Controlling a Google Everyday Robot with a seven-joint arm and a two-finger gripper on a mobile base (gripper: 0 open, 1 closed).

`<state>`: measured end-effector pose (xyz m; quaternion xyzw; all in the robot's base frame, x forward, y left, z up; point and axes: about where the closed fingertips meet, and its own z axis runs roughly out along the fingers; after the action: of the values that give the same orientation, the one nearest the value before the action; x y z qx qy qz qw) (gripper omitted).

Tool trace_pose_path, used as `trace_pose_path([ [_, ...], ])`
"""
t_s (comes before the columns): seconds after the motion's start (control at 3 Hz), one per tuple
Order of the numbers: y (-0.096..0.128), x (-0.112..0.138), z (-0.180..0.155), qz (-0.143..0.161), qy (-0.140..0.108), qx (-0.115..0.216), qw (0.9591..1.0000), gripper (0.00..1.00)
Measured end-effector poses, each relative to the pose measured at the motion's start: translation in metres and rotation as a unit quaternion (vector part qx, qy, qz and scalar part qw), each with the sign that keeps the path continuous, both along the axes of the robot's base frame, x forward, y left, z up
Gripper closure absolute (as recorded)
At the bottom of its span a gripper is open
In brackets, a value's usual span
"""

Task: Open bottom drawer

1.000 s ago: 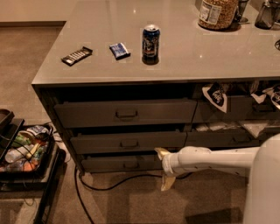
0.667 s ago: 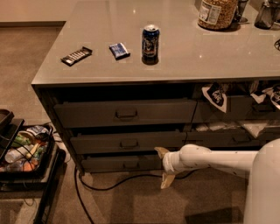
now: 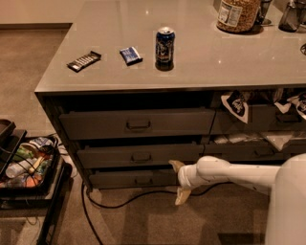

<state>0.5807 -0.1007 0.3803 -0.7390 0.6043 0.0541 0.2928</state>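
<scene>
Claw [image 3: 179,181] nr btm drawer [image 3: 114,179]; cable [image 3: 124,199] below

On the desk [image 3: 205,72] a can [image 3: 165,45] stands near the middle, with a small packet [image 3: 130,55] just left of it and a flat bar [image 3: 84,61] farther left. A jar [image 3: 237,14] sits behind, to the right. Under the desk three drawers are stacked: the top drawer [image 3: 95,125], the middle drawer [image 3: 105,157] below it, and the bottom drawer [image 3: 114,179] lowest. The gripper [image 3: 179,181] is at the right end of the bottom drawer's front, its jaws apart, one above the other. Cloths [image 3: 236,103] hang in the stack to the right. A cable [image 3: 124,202] runs along the floor before the drawers, and a cart [image 3: 28,165] stands to their left.
</scene>
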Motion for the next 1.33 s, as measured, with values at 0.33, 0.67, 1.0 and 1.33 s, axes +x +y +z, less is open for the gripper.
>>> trace_pose_path([
  [0.33,-0.008,0.015,-0.018,-0.012,0.011,-0.012,0.9998,0.00],
  [0.67,-0.020,0.026,-0.039,-0.012,0.035,-0.009,0.9993,0.00],
  [1.0,-0.038,0.037,-0.057,-0.024,0.062,0.002,0.9978,0.00],
  [1.33,-0.038,0.037,-0.057,-0.024,0.062,0.002,0.9978,0.00],
])
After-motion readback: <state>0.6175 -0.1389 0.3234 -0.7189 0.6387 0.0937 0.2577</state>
